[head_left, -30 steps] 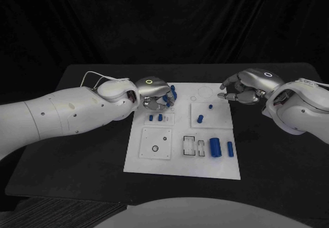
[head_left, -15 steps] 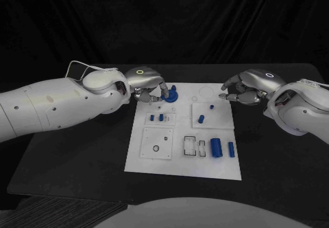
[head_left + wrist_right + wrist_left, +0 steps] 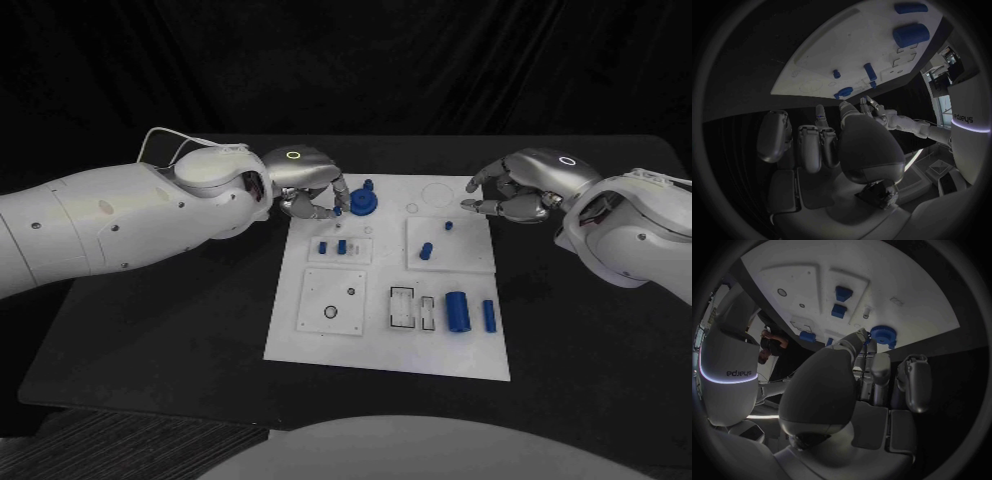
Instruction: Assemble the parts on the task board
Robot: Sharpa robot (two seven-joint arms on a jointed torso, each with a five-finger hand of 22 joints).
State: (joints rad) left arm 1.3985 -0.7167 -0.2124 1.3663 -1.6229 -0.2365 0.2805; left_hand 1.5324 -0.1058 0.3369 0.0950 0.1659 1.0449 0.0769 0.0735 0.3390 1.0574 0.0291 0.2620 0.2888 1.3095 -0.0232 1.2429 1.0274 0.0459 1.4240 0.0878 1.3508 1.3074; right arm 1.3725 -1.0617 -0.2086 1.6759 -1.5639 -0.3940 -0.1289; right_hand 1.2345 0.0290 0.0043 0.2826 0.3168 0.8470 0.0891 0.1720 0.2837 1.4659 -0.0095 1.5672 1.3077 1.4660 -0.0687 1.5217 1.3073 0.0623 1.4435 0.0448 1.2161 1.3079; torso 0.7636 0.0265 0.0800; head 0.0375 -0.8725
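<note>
In the head view, the left hand (image 3: 307,187) holds a small blue part beside a blue gear (image 3: 364,204) at the task board (image 3: 387,340) far edge. The right hand (image 3: 516,190) hovers, fingers curled, holding nothing. In the left wrist view, fingertips (image 3: 859,337) pinch the small blue part next to the gear (image 3: 883,334).

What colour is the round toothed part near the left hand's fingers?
Blue: the round toothed gear-like part is blue against the white task board, clearest in the left wrist view.
</note>
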